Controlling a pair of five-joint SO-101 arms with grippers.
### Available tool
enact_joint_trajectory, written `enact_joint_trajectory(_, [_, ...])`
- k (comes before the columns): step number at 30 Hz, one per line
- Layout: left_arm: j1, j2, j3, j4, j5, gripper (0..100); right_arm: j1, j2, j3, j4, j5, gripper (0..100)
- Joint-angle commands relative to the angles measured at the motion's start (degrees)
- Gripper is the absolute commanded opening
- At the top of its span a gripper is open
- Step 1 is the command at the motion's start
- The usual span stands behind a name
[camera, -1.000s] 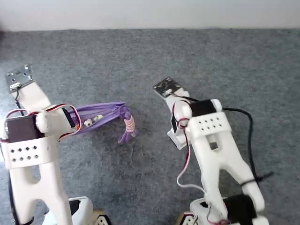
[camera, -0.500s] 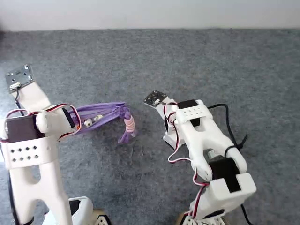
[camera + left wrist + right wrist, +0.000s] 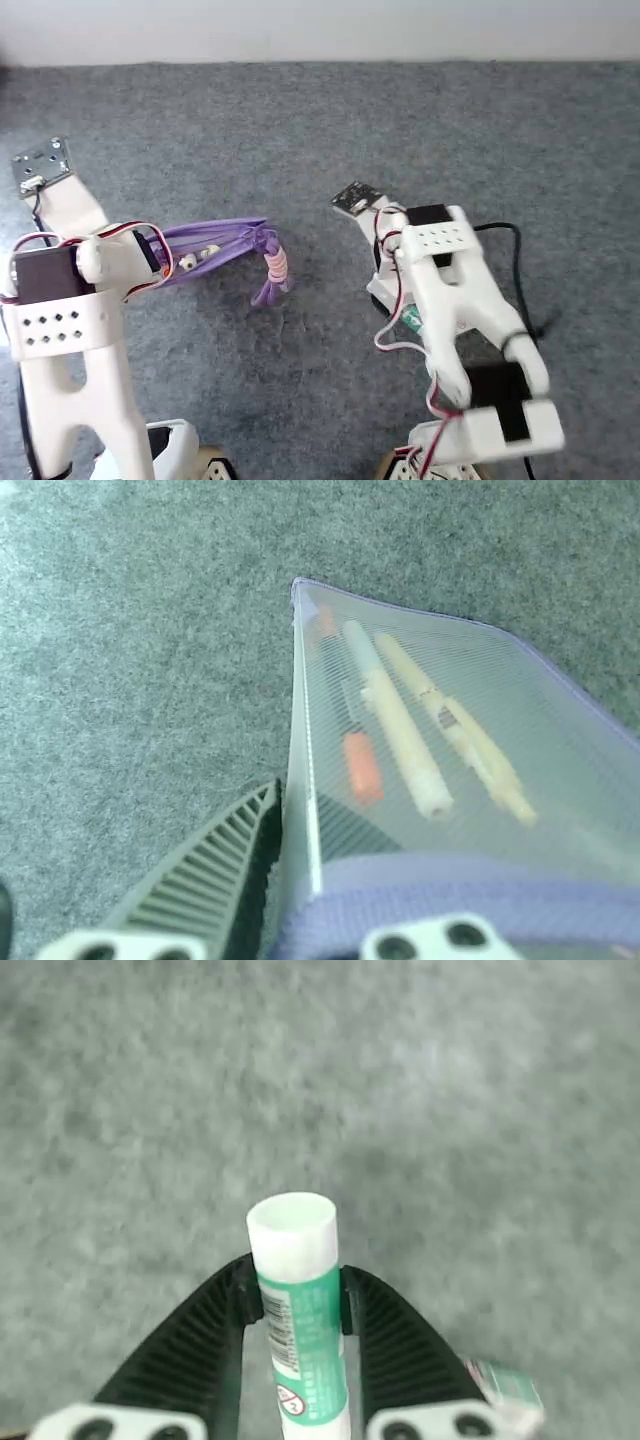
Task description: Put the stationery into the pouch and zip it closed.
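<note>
L gripper [image 3: 292, 865] was clenched on the pouch [image 3: 450, 730], pinching the end with the purple band; one ribbed finger [image 3: 215, 865] lay against the near side and the mesh wall ran away from the jaws. Inside, seen thru the mesh: a pale pen [image 3: 395, 720], a yellowish pen [image 3: 460, 735] beside it, and an orange piece [image 3: 362, 768] nearer the fingers. The pouch's far corner was a sharp folded edge, w/ bare grey mat [image 3: 130, 650] beyond it and off to that side.

From the high view the pouch [image 3: 215, 243] stuck out from the L gripper [image 3: 160, 258] toward the other arm, edge-on to the camera, ending in a purple cord w/ a pink wrap [image 3: 275, 265] that drooped onto the mat. Couldn't tell if the zip was open.

R gripper [image 3: 295, 1285] was grasping the glue stick [image 3: 295, 1260], both fingers pressed on its green label, white cap poking out past the tips. Ahead of the tips and to the left was open mat; a small white-and-green thing lay beside the right finger. In the high view a bit of the glue stick [image 3: 412, 322] showed under the R arm, well apart from the pouch's cord end, w/ a strip of bare mat between them.

Past both grippers the mat [image 3: 450, 130] ran free up to its far edge, where it met the white wall [image 3: 320, 30]
</note>
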Motion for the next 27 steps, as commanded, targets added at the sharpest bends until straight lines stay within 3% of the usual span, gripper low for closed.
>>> enact_joint_trajectory(1, [-0.7, 0.88, 0.13, 0.88, 1.23, 1, 0.84, -13.76, -2.46, 7.78, 0.26, 0.8])
enact_joint_trajectory(7, [-0.35, 0.88, -0.04, 0.97, 1.23, 1, -3.56, -37.58, -2.46, 17.36, -0.88, 0.8])
enact_joint_trajectory(14, [-0.53, 0.88, -0.04, 0.97, 1.23, 1, -17.63, -54.99, -2.46, 12.62, -19.52, 0.8])
enact_joint_trajectory(19, [-0.35, 0.88, -0.04, 0.97, 1.23, 1, -28.0, -57.27, -2.46, -1.27, -27.96, 0.8])
enact_joint_trajectory(27, [-0.7, 0.88, 0.13, 0.97, 1.23, 1, -38.9, -53.85, -0.09, -29.32, -28.66, 0.8])
